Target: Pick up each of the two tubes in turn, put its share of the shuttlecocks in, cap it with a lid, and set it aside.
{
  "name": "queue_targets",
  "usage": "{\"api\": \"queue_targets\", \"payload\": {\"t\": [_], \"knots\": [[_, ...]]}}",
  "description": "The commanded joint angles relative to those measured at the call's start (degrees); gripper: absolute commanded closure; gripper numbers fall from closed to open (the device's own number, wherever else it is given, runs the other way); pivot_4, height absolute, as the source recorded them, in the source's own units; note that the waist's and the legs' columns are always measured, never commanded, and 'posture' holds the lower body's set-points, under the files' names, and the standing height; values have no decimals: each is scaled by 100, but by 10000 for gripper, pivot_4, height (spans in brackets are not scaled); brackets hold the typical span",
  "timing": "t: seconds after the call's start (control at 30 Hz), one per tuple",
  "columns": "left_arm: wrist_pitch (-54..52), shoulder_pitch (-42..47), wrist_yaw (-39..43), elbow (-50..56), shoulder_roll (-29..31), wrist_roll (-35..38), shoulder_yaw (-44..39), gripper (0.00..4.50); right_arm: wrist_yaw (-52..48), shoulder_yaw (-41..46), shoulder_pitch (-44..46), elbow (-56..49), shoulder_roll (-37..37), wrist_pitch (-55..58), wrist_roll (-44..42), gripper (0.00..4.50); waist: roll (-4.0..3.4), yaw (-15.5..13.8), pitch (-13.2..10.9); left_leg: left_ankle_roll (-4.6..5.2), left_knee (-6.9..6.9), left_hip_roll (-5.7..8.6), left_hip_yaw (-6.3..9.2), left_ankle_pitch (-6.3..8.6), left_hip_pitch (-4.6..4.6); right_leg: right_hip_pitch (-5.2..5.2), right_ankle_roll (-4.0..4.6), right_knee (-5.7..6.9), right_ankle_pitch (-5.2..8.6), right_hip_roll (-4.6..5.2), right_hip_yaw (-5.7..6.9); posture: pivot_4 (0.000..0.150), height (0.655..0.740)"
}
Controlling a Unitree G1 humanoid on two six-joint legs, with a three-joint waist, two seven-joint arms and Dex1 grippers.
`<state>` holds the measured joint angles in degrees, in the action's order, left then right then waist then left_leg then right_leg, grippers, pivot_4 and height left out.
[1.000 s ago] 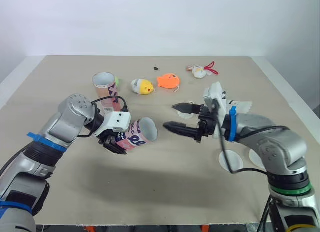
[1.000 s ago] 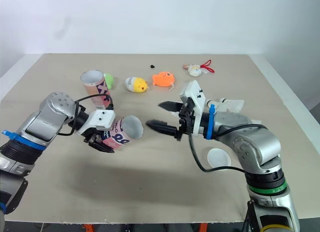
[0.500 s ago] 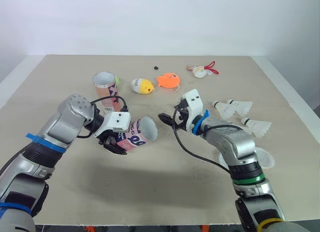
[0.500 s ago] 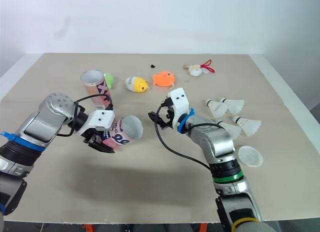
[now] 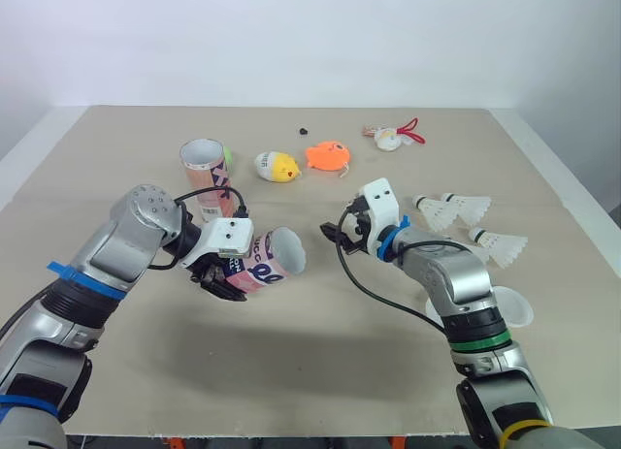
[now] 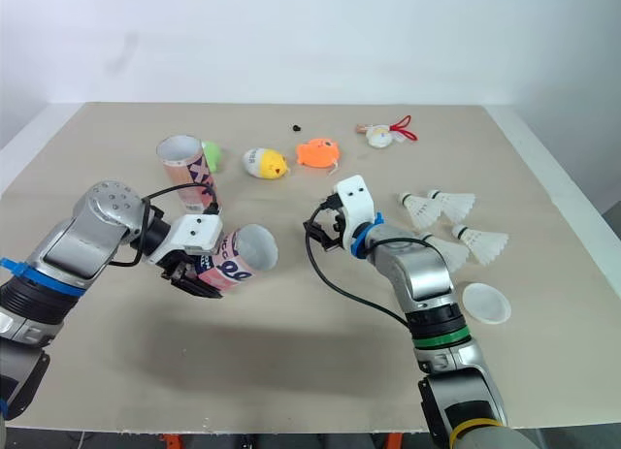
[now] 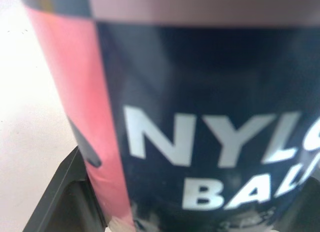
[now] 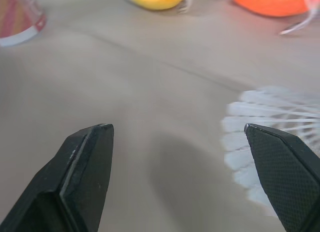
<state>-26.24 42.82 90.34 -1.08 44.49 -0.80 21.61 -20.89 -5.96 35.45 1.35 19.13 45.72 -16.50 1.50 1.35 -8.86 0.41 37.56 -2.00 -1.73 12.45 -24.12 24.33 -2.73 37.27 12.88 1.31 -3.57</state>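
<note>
From the head camera, the left pincer is clamped round a pink and dark tube, holding it tipped on its side just above the tabletop, open mouth turned toward the right arm. The second tube stands upright at the back left, beside a yellow chick toy and an orange fish toy. The right pincer hangs near the middle, a little way from the held tube's mouth. Off to the right lie shuttlecocks, another closer to the edge, and a white lid near the right elbow. In the left wrist camera the held tube sits right up against the lens, white lettering on its dark band, gripped between the black fingers. In the right wrist camera the right pincer is spread wide with nothing in it, bare tabletop below and a blurred white feathery shape by one finger
</note>
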Motion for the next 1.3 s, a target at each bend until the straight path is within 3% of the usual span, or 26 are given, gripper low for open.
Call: {"api": "queue_targets", "payload": {"t": [0.03, 0.7, 0.8, 1.0, 1.3], "knots": [[-8, -91, 9, 54, -36, 93, 136, 12612, 65, 207, 136, 38, 30, -120, 110, 209, 0, 0, 0, 0, 0, 0, 0, 0, 0, 0, 0, 0, 0, 0, 0, 1500, 7400], [-37, -124, -35, 96, -43, 122, 107, 12612, 158, 510, 139, 455, 225, -244, 516, 209, 0, -1, 0, 0, 0, 6, 1, 0, 0, -1, -1, 0, -1, 3, 0, 1500, 7400], [-45, -139, -46, 119, -29, 133, 102, 12612, 178, 568, 103, 489, 205, -325, 536, 12457, 0, -1, 0, 0, 0, 8, 1, 0, -1, -1, 0, 0, -2, 5, -2, 1500, 7400], [-60, -160, -57, 150, -11, 150, 100, 12612, 63, 630, 36, 391, 221, -389, 462, 43372, 0, -1, 0, 0, 0, 10, 2, 0, -1, -2, 0, 0, -2, 7, -1, 1500, 7400], [-79, -174, -85, 174, -9, 195, 130, 12612, -619, 671, -160, -607, 287, -1103, 120, 44296, -2, -2, -1, 0, 0, 11, 4, 0, -1, -2, -11, 0, 5, 7, -1, 1500, 7400]]}}
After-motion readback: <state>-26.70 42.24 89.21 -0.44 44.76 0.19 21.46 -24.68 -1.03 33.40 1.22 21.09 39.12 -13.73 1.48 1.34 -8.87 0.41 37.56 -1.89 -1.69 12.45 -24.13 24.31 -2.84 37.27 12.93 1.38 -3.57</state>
